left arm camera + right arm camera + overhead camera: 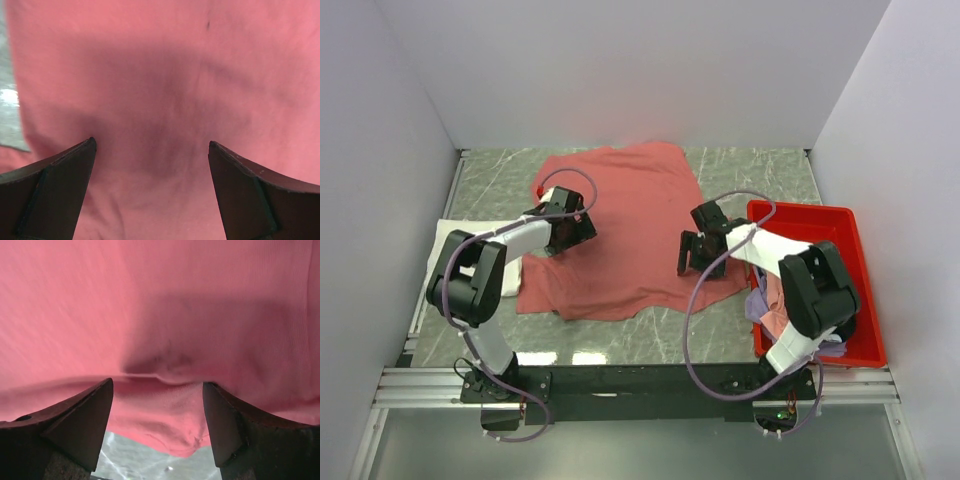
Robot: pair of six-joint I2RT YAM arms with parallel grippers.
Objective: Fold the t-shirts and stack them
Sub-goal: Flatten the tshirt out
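Note:
A large dusty red t-shirt lies spread on the marble table, its lower edge partly folded. My left gripper hovers low over the shirt's left part; in the left wrist view its jaws stand wide open with only red cloth beneath. My right gripper is at the shirt's right edge, open, with a folded hem of the red shirt lying between its fingers. A white t-shirt lies at the table's left edge. Pink and lavender t-shirts lie heaped in the tray.
A rigid bright red tray stands at the right, close behind my right arm. Grey marble table shows around the shirt and under its hem. White walls enclose the table on three sides.

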